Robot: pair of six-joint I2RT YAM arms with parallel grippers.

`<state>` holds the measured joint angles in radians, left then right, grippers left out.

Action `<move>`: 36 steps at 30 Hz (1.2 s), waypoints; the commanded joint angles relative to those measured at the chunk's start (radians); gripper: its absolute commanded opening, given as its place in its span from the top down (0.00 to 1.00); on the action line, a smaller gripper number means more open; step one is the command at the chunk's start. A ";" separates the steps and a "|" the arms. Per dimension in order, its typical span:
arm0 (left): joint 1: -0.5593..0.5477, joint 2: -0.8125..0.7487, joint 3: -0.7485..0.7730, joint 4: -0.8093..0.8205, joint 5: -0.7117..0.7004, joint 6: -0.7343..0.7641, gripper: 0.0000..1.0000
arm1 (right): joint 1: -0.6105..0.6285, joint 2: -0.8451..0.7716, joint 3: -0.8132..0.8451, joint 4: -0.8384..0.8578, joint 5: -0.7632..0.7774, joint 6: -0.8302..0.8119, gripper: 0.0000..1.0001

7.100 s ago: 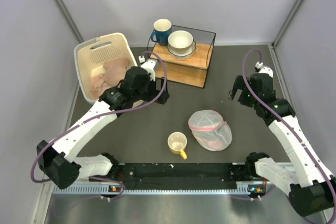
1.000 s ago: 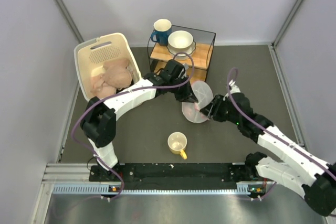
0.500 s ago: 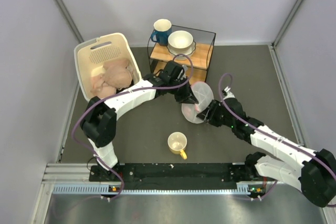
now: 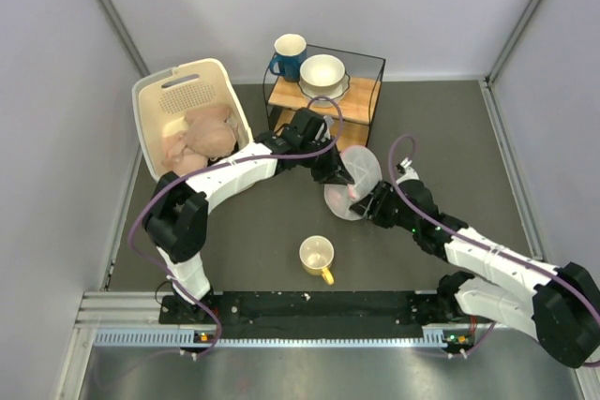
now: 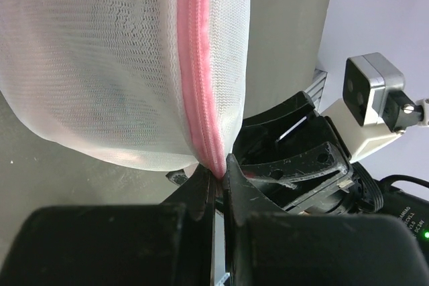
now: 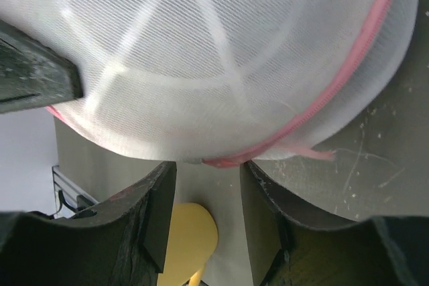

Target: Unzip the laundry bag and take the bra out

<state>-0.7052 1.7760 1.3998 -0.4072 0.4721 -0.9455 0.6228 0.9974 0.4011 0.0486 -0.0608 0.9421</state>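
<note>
The left gripper (image 5: 216,172) pinches the laundry bag (image 5: 100,65) by its pink rim (image 5: 201,65); the right gripper (image 6: 208,175) gapes just below; closing on mesh alone, it could tug the bag free without unzipping.

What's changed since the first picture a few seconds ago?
The round white mesh laundry bag with a pink zip rim went from lying beside the yellow mug to being held up on edge farther back. The left gripper came over and pinched its zip; the right gripper reached its lower edge, open. Mug and cream slotted basket stayed put.
</note>
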 commanded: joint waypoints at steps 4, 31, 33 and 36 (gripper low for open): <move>0.003 -0.058 -0.008 0.050 0.026 -0.016 1.00 | 0.017 0.004 0.035 0.100 0.019 -0.039 0.58; 0.062 -0.055 0.008 0.001 0.083 0.132 1.00 | -0.083 -0.195 0.006 -0.236 0.184 -0.215 1.00; 0.062 -0.041 0.034 -0.037 0.083 0.160 1.00 | -0.142 -0.218 -0.002 -0.246 0.135 -0.264 1.00; 0.061 -0.006 0.054 -0.050 0.108 0.200 1.00 | -0.147 -0.230 0.016 -0.256 0.066 -0.307 1.00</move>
<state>-0.6544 1.7756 1.3968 -0.4129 0.5346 -0.8429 0.5064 0.7822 0.4004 -0.1207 0.0391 0.7551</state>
